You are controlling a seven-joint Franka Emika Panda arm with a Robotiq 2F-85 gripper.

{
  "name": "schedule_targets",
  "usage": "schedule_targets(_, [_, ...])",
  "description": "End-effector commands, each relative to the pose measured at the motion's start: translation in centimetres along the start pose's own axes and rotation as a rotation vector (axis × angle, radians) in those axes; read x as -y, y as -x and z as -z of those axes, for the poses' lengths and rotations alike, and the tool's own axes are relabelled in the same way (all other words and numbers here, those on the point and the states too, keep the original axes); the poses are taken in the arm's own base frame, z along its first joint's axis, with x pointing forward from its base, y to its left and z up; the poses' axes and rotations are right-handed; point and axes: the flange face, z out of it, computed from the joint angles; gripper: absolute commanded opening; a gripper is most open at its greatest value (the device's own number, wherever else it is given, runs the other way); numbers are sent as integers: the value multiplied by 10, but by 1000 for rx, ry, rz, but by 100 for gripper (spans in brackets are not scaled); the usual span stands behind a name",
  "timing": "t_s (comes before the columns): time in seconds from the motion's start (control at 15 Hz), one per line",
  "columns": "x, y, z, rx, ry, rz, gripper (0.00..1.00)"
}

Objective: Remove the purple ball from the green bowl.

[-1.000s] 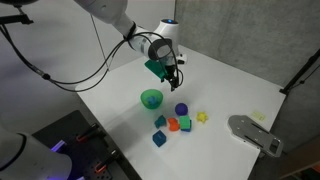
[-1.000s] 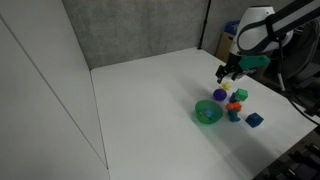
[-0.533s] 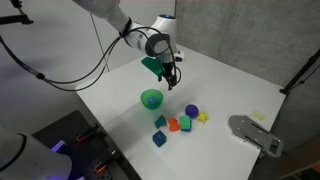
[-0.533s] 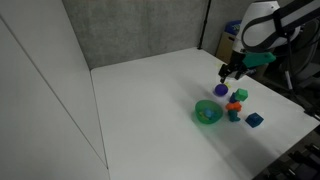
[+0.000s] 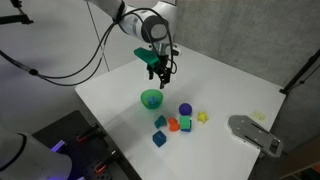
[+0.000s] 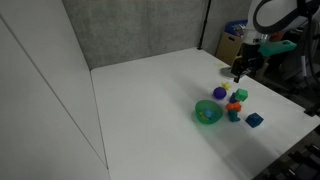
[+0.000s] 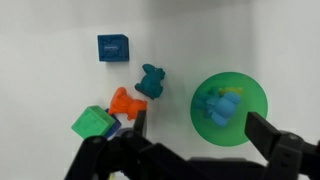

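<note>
The purple ball point(image 5: 184, 109) lies on the bench point(image 5: 115, 85) near the green bowl point(image 5: 151, 98). The gripper point(image 5: 162, 73) hangs raised near the bowl, fingers apart and empty.

Toy blocks point(image 5: 172, 125) crowd one side of the green bowl point(image 5: 151, 104) (other sides open).

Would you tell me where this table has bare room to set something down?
The white table is bare beyond the round green plastic bowl, away from the coloured toy blocks. It is crowded around those blocks and the small purple ball.
</note>
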Motion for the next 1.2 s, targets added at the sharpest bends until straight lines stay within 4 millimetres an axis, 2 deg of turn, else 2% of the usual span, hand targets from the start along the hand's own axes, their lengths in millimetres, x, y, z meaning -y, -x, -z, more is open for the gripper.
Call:
schedule_targets(0.0, [-5,32,29,33,16,25,100])
schedule_targets(0.4, [-2,80,81,-6,16,45,100])
schedule_targets(0.93, [8,155,162,-188,14,82,100])
schedule_targets(1.13, [7,174,187,-235,7,81,100])
